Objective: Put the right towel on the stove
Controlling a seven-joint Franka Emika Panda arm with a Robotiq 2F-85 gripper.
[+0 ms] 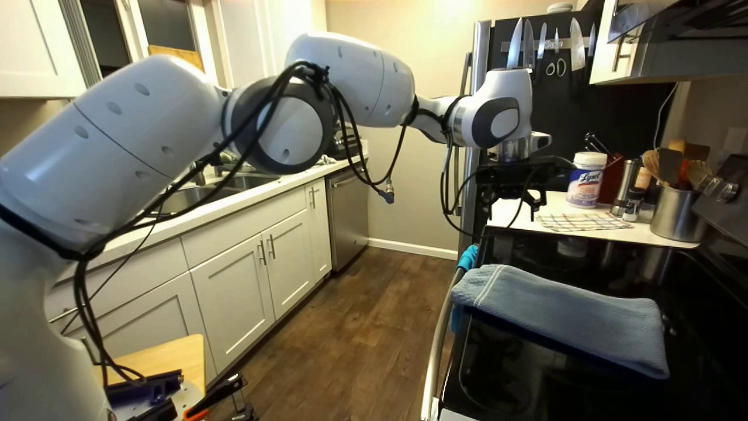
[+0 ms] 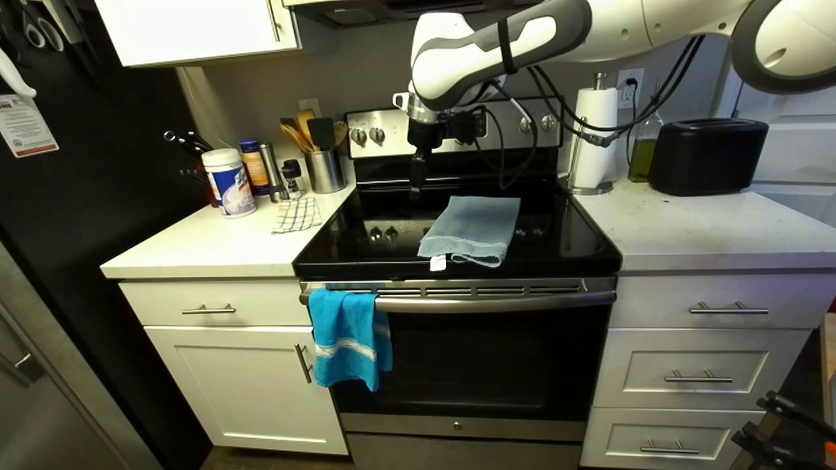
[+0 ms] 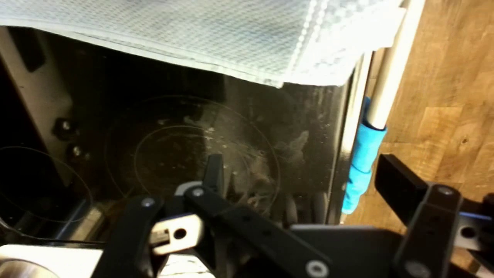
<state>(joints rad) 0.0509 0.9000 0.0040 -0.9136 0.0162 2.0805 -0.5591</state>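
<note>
Warm light brightens the wall (image 1: 444, 41) in an exterior view; in the wrist view, 1 end of the towel (image 3: 200, 31) burns out white, its weave barely visible.

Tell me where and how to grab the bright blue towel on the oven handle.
I'd pinch the bright blue towel by a fold below the oven handle, coming from the room side, facing the stove. Its top drapes over the bar, so metal would likely obstruct a grip there; the lower part hangs loose, with folds to close on.
</note>
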